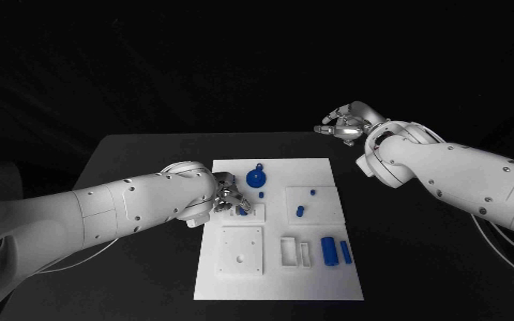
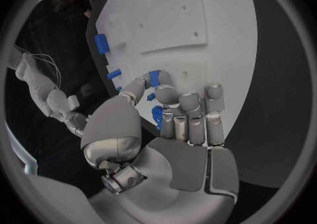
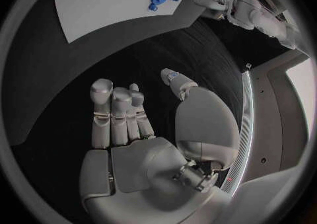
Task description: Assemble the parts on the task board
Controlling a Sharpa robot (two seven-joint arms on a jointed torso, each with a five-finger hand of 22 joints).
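The left hand is low over the left part of the flat white task board, thumb and a fingertip pinching a small blue cylindrical peg just above the board's surface. The other fingers lie curled together beside it. A second blue piece sits partly hidden under the palm; what it is cannot be told.

The step in hand looks like seating this peg. To do it well, the hand should keep the peg upright, line it up over its hole before pressing, and lower straight without dragging it sideways.

The right hand hovers off the board over the black table, fingers loosely bent and apart, holding nothing.

On the board, a blue round wheel-shaped part lies near the far edge. Two short blue studs stand on a raised white block. Nearer, a narrow white slotted holder stands beside two blue cylinders lying side by side. A square white plate with holes lies to their left.
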